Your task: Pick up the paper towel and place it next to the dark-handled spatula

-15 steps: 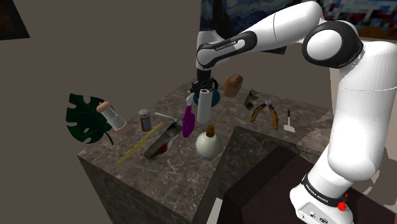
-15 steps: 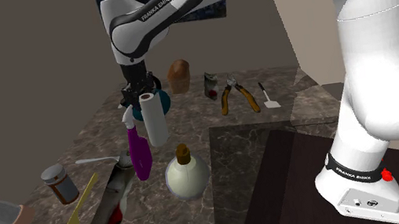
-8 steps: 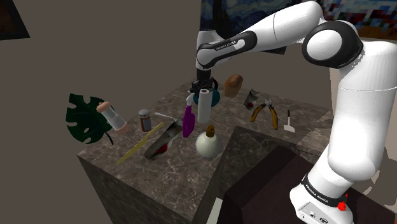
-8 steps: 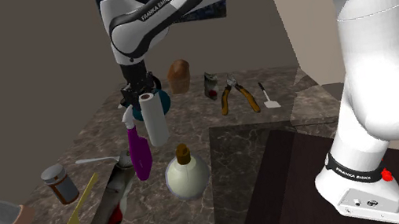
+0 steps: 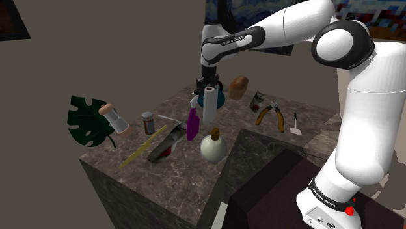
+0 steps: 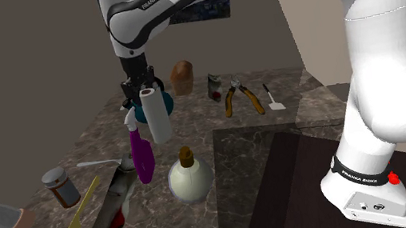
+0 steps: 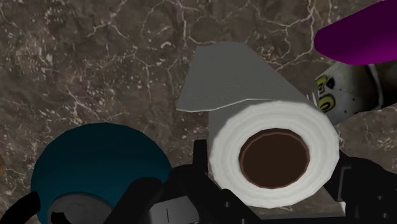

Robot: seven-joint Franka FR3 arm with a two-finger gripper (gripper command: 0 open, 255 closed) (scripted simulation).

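My gripper [image 5: 208, 87] is shut on the top of a white paper towel roll [image 5: 209, 105] at the back of the marble counter [image 5: 175, 175]. The roll [image 6: 157, 117] hangs nearly upright from the gripper [image 6: 142, 90], its lower end just above the stone. In the wrist view the roll's brown core [image 7: 273, 153] faces the camera, with black fingers [image 7: 201, 162] pressed against its sides. The dark-handled spatula [image 5: 296, 124] with a white blade lies apart near the counter's edge on the shoulder view's right, beyond the yellow-handled pliers [image 6: 241, 96]; the spatula [image 6: 272, 98] lies flat.
A purple spray bottle [image 5: 192, 123] and a teal kettle [image 7: 95, 165] flank the roll. A round flask [image 5: 213, 146] stands in front of it. A small jar [image 5: 149, 121], a yellow stick [image 5: 142, 148] and a brown loaf [image 5: 239, 84] also sit on the counter. The dark stand [image 5: 280, 195] is below right.
The arm has risen a little, and the paper towel roll has come up with the gripper. Nothing else on the counter has moved.
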